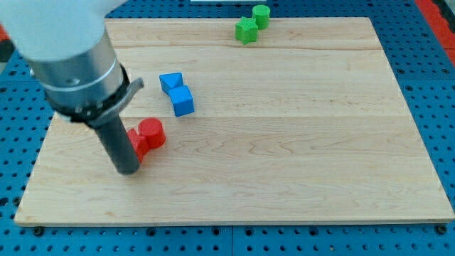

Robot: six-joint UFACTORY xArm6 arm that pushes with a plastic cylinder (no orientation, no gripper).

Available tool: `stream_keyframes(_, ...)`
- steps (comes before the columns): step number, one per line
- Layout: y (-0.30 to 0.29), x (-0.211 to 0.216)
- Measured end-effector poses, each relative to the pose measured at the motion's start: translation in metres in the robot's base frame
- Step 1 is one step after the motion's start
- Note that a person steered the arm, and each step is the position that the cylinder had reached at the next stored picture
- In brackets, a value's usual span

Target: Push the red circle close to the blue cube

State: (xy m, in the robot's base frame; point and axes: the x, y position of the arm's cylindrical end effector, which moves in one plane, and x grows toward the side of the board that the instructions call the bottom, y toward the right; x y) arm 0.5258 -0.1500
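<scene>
The red circle point(152, 132) lies on the wooden board point(284, 142) at the view's left, touching a second red block point(138, 144) on its lower left. The blue cube point(182, 101) sits up and to the right of it, a short gap away, with another blue block point(170, 82) touching its upper left. My tip point(128, 169) rests on the board just below and left of the red blocks, with the rod covering part of the second red block.
A green star-like block point(246, 30) and a green cylinder point(261, 15) sit together at the view's top edge of the board. A blue pegboard surface point(434, 85) surrounds the board.
</scene>
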Motion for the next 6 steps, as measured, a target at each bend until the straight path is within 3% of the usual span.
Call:
stream_keyframes(1,-0.029,-0.011)
stream_keyframes(3,-0.024,-0.059)
stream_keyframes(4,-0.025,-0.034)
stream_keyframes(5,0.024,-0.036)
stream_keyframes(6,0.017,-0.056)
